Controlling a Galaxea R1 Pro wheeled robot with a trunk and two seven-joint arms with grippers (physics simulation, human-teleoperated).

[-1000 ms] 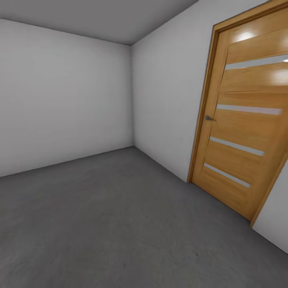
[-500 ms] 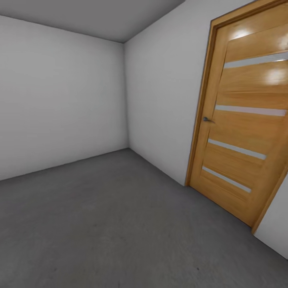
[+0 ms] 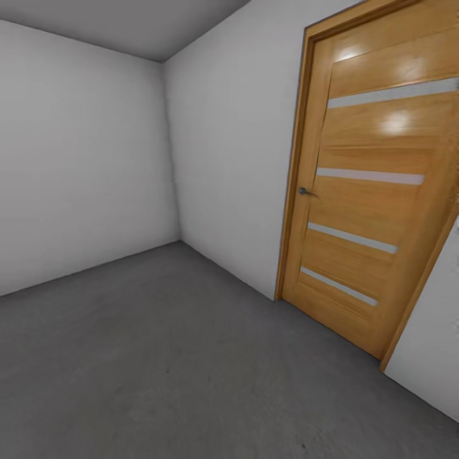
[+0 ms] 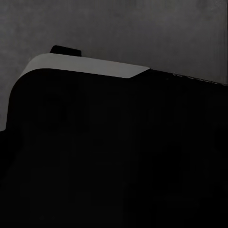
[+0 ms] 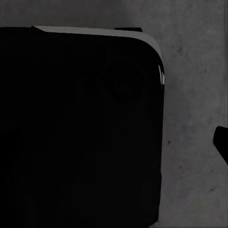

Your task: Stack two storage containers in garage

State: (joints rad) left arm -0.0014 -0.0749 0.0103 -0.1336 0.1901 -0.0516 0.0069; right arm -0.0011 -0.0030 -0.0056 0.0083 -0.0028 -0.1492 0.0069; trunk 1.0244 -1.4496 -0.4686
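Bare room with dark grey speckled floor (image 3: 159,370), white walls (image 3: 76,166) and a honey-brown wooden door (image 3: 363,191) with pale horizontal strips, shut, lever handle (image 3: 306,190) at its left edge. Likely the garage, judging by the concrete. No orange-red container in sight here; whereabouts of both cannot be told. Wrist views looking down past a dark rounded body (image 4: 114,152) onto grey concrete (image 5: 194,95); jaws not made out, so released or clenched cannot be told. As a judgement: thin-walled plastic tubs, light, fairly stiff but flexing at the rim, somewhat slippery. Best taken at the short-end walls or rim, level, with modest squeeze.
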